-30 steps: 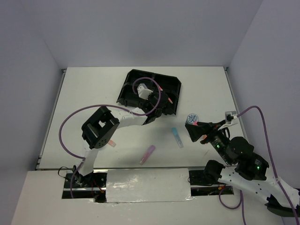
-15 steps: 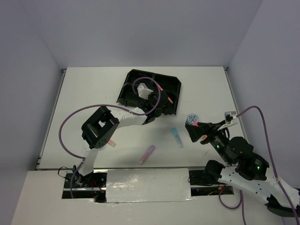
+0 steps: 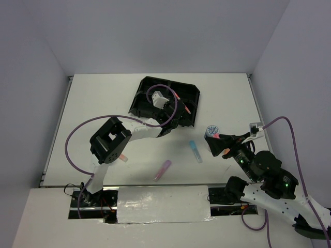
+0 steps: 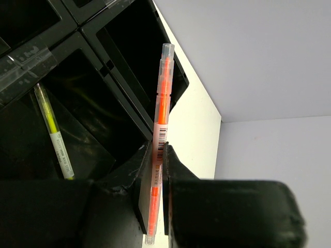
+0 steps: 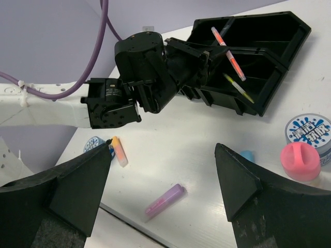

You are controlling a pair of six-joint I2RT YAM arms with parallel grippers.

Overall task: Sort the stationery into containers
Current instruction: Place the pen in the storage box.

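The left pincer (image 4: 158,155) pinches a thin orange plastic pen (image 4: 163,98) over the black plastic tray (image 3: 192,92). The right pincer (image 5: 163,155) stands spread near a pink-capped bottle (image 5: 300,160).

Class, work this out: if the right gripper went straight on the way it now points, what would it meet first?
The right gripper would probably meet the left arm first, near the black tray; depth is unclear.

Black plastic 4-compartment tray (image 3: 190,93), partly filled
Thin yellow pen (image 4: 54,137) lies inside 1 compartment; thin pink-orange pen (image 4: 161,129) slants above.
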